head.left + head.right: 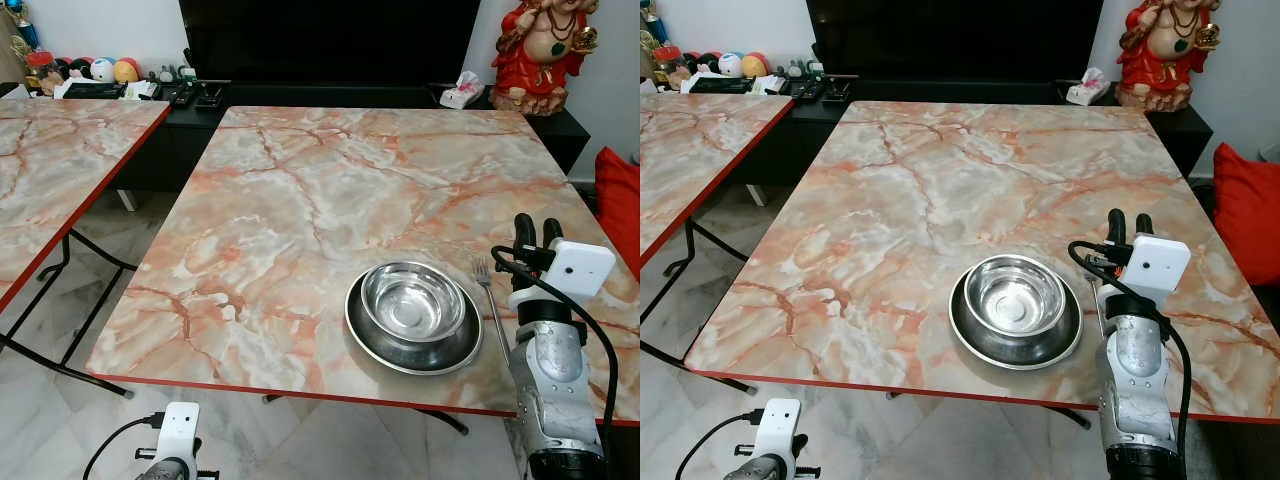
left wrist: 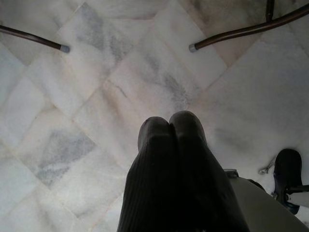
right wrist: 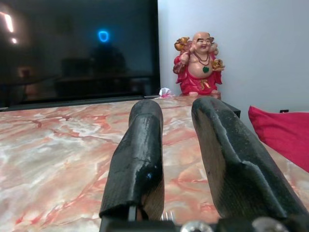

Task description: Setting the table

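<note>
Right gripper (image 1: 537, 232) hovering above the marble table (image 1: 300, 200), fingers narrowly parted, gripping nothing, just beside the fork (image 1: 489, 300) lying right of the steel bowl (image 1: 413, 300) sitting in its plate (image 1: 372, 338). Left gripper (image 2: 171, 126) hanging closed over floor tiles (image 2: 96, 96).

I count two marble tables (image 1: 300, 200), one bowl (image 1: 412, 300), one plate (image 1: 365, 330), one fork (image 1: 487, 295), one red statue (image 1: 540, 50).
</note>
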{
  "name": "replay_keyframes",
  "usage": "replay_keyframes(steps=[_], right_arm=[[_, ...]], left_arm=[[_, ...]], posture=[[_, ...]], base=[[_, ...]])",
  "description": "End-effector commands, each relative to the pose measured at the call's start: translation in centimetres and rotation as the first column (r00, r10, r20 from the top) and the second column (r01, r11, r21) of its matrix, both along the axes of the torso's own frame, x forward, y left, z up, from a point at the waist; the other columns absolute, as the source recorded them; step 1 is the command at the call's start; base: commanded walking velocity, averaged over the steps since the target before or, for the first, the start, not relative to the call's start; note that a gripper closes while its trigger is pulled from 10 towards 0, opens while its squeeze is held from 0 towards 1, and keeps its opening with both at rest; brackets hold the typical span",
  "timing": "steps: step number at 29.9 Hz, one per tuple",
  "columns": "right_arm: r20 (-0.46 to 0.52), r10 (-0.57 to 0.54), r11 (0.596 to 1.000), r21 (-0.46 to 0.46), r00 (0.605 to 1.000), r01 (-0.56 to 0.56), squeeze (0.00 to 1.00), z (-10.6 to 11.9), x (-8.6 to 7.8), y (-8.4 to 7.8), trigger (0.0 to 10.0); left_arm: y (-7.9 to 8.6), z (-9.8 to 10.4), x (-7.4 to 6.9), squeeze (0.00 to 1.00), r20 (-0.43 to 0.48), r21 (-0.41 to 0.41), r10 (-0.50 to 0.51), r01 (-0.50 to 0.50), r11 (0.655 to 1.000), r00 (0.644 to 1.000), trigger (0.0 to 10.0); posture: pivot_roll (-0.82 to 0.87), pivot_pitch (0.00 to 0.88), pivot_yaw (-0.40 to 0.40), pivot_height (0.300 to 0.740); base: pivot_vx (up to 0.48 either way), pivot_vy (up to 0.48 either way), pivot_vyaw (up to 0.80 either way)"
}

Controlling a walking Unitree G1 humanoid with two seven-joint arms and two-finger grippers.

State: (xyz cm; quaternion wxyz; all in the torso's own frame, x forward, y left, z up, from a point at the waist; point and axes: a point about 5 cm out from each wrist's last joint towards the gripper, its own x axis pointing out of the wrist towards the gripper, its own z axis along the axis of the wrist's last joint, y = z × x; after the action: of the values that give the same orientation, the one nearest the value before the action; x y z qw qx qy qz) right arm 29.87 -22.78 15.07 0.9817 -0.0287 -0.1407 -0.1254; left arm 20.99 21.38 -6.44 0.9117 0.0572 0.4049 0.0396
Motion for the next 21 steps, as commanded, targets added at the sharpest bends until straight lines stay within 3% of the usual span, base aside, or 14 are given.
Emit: replay_keyframes(steps=[1, 17, 21], right_arm=[[-0.006, 0.003, 1.000, 0.006, 1.000, -0.003, 0.00, 0.11, 0.28, 0.01, 10.0], [-0.004, 0.003, 1.000, 0.006, 1.000, -0.003, 0.00, 0.17, 0.29, -0.03, 10.0], [-0.004, 0.004, 1.000, 0.006, 1.000, -0.004, 0.00, 0.18, 0.30, -0.01, 10.0]], left_arm=[[0.08, -0.40, -0.71, 0.00, -0.021, -0.005, 0.018, -0.018, 1.000, 1.000, 10.0], [0.07, -0.48, -0.81, 0.00, -0.026, -0.015, 0.039, -0.039, 0.999, 0.999, 10.0], [0.07, -0.51, -0.85, 0.00, -0.030, -0.017, 0.042, -0.043, 0.999, 0.999, 10.0]], posture=[[0.03, 0.041, 0.006, 0.740], [0.03, 0.046, 0.005, 0.740], [0.03, 0.047, 0.005, 0.740]], base=[[0.000, 0.000, 0.00], [0.000, 0.000, 0.00], [0.000, 0.366, 0.00]])
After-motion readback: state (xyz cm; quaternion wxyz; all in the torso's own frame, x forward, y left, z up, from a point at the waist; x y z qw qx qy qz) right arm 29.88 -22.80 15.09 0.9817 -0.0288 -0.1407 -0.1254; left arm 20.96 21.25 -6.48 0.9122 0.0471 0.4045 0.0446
